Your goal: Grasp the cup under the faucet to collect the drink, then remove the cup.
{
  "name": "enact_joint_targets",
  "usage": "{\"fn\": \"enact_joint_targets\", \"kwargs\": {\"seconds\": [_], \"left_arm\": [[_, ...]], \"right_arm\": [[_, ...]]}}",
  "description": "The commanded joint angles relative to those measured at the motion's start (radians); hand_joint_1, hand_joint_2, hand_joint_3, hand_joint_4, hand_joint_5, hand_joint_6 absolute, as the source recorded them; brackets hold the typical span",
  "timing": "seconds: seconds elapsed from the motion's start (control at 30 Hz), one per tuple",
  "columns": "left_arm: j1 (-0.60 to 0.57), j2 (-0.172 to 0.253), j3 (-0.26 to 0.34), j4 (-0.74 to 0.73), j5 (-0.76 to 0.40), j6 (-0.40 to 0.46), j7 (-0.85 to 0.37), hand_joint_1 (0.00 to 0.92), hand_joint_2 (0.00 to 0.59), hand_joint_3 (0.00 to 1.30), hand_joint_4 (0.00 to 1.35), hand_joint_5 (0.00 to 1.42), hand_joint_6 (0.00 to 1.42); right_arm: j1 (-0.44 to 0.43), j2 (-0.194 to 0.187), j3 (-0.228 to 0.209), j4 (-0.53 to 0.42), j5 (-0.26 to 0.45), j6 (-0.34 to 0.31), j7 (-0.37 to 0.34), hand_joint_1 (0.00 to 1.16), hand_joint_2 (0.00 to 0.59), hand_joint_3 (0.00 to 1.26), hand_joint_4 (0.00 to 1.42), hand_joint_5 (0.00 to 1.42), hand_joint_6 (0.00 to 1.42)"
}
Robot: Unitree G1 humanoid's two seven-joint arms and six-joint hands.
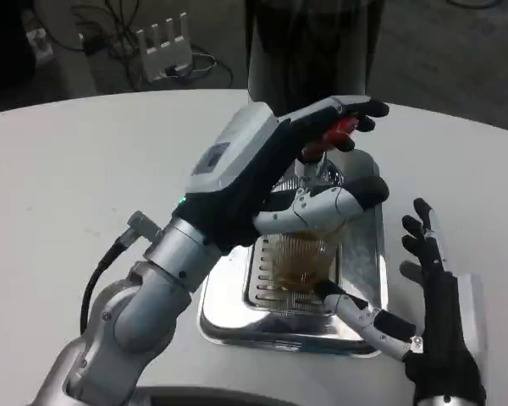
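A white table (59, 169) is seen from above. In the middle of the frame, a shiny metal drip tray (364, 254) is set on it. A clear ribbed cup (300, 258) is stood on the tray's grate, and some brown drink is seen inside it. Just above the cup, a silver faucet (309, 169) with a red handle (339, 129) is seen, fixed to a dark drink dispenser (313, 51) at the top of the frame.

The left hand (275, 173) is reached in from the lower left. Its top fingers are laid over the red handle, and its lower finger is stretched across the top of the cup. Whether the handle is truly gripped or only touched cannot be told.

The right hand (427, 313) is seen at the lower right of the frame. One finger is pointed in toward the bottom of the cup, while its dark fingers are spread and pointed up. Nothing is held in it.

At the upper left, past the table edge, a white box with antennas (165, 46) and some cables (93, 21) are seen on the floor.
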Motion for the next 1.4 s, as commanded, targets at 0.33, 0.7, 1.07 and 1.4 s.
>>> {"fn": "enact_joint_targets", "kwargs": {"seconds": [0.33, 0.7, 1.07, 1.4], "left_arm": [[0.004, 0.041, -0.015, 0.038, 0.031, 0.033, -0.033, 0.000, 0.091, 0.32, 0.33, 0.44, 0.44], [-0.003, 0.042, -0.019, 0.027, 0.044, 0.036, -0.027, 0.000, 0.086, 0.32, 0.33, 0.44, 0.44], [0.006, 0.044, -0.025, 0.010, 0.043, 0.045, -0.025, 0.000, 0.085, 0.32, 0.34, 0.44, 0.44], [0.006, 0.059, -0.021, 0.009, 0.036, 0.048, -0.024, 0.000, 0.090, 0.32, 0.34, 0.44, 0.44]], "right_arm": [[-0.112, 0.033, 0.042, 0.110, -0.063, 0.017, -0.061, 0.91, 0.144, 0.08, 0.12, 0.17, 0.25], [-0.184, 0.043, 0.053, 0.171, -0.075, 0.043, -0.069, 0.92, 0.149, 0.08, 0.12, 0.17, 0.25], [-0.275, 0.029, 0.055, 0.277, -0.076, 0.035, -0.056, 0.93, 0.141, 0.09, 0.13, 0.18, 0.25], [-0.316, 0.045, 0.031, 0.340, -0.053, 0.021, -0.070, 0.91, 0.139, 0.09, 0.13, 0.19, 0.26]]}}
